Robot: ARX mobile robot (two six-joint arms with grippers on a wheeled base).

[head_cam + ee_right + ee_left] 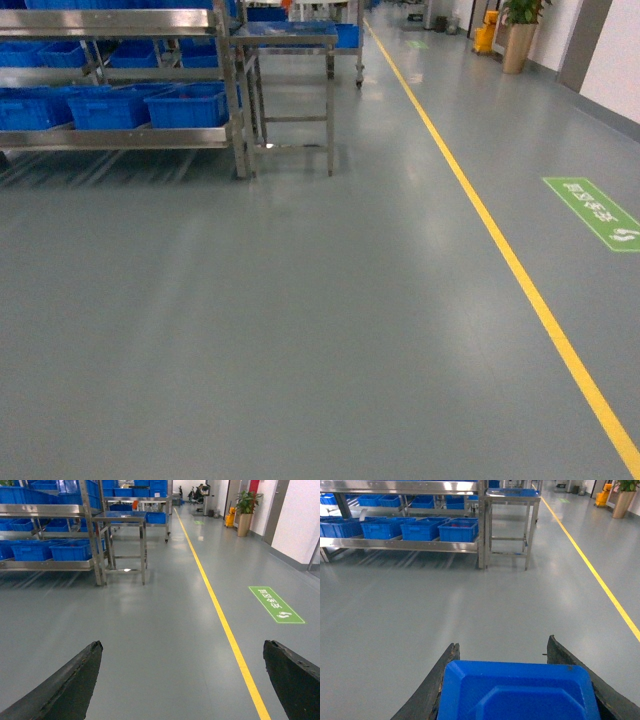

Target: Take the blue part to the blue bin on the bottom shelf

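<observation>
The blue part [520, 692], a moulded blue plastic piece, fills the bottom of the left wrist view, and my left gripper [503, 647] is shut on it with a black finger on each side. Far ahead stands the steel rack; its bottom shelf [400, 544] [120, 138] carries a row of blue bins [457, 530] [190, 105] [70, 550]. My right gripper [182, 645] is open wide over bare floor with nothing between its fingers. Neither gripper shows in the head view.
A small steel table [290, 40] [512, 500] stands against the rack's right end. A yellow floor line [500, 250] runs down the aisle on the right, with a green floor sign [595, 212] beyond it. A potted plant [520, 35] stands far back.
</observation>
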